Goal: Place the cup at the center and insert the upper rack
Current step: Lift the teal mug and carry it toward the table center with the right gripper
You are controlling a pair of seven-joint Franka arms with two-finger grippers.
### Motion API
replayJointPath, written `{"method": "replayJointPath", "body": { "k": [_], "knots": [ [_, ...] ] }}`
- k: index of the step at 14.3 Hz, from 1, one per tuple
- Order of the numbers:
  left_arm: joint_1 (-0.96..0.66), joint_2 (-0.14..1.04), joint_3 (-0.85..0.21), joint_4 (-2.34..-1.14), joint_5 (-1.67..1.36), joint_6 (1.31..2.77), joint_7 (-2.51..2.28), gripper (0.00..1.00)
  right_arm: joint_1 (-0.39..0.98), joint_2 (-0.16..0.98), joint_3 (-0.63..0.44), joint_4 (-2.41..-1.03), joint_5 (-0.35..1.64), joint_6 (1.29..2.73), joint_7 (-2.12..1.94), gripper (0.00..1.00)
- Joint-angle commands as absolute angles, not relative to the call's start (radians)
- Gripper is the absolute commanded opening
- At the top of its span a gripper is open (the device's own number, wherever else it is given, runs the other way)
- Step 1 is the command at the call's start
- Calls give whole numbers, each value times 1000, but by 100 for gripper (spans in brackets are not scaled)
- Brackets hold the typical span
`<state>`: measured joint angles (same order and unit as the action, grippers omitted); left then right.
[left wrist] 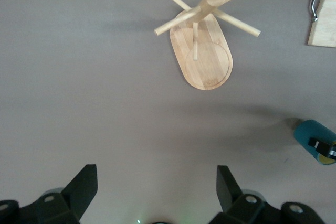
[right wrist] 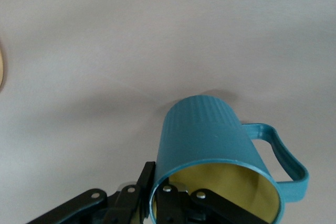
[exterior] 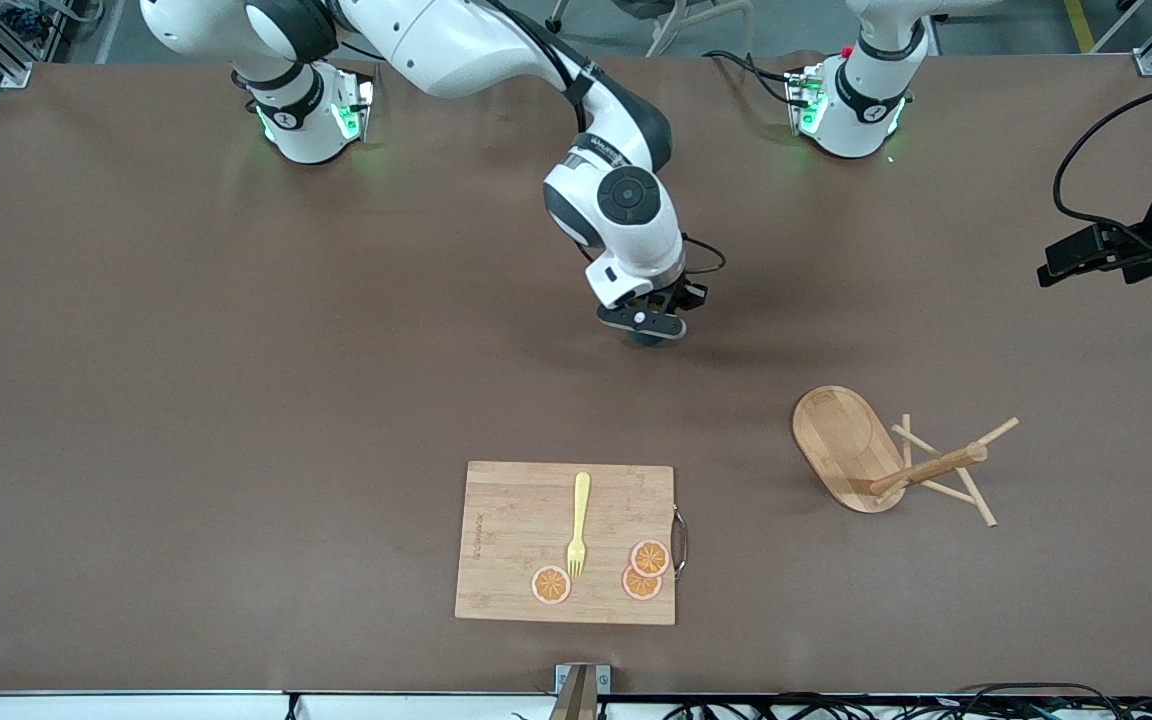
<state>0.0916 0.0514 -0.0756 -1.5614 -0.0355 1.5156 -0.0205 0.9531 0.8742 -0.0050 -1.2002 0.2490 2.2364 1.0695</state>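
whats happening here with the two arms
The right gripper is shut on the rim of the teal cup, holding it over the middle of the table. The bamboo mug rack stands upright toward the left arm's end. The left gripper waits open above it.

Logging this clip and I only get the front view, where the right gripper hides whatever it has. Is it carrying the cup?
Observer: Yes. The right wrist view shows the right gripper shut on the rim of the cup, one finger inside.
Operator: Which colour is the cup inside?
Observer: Mustard yellow; outside it is teal, with a side handle.
Operator: And the left gripper, is it open?
Observer: Yes. In the left wrist view the left gripper is open and holds nothing, with the upper rack standing upright on the table.
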Motion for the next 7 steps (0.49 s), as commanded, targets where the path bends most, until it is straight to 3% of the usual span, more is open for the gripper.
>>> {"method": "replayJointPath", "body": {
  "k": [1,7],
  "knots": [
    [97,67,-75,-1548,-64,1497,-15,100,953,896,-17,-1158,253,2224,980,1],
    [84,69,-75,-1486,-61,1513,-21,100,956,949,-15,-1137,253,2232,913,1]
  ]
}}
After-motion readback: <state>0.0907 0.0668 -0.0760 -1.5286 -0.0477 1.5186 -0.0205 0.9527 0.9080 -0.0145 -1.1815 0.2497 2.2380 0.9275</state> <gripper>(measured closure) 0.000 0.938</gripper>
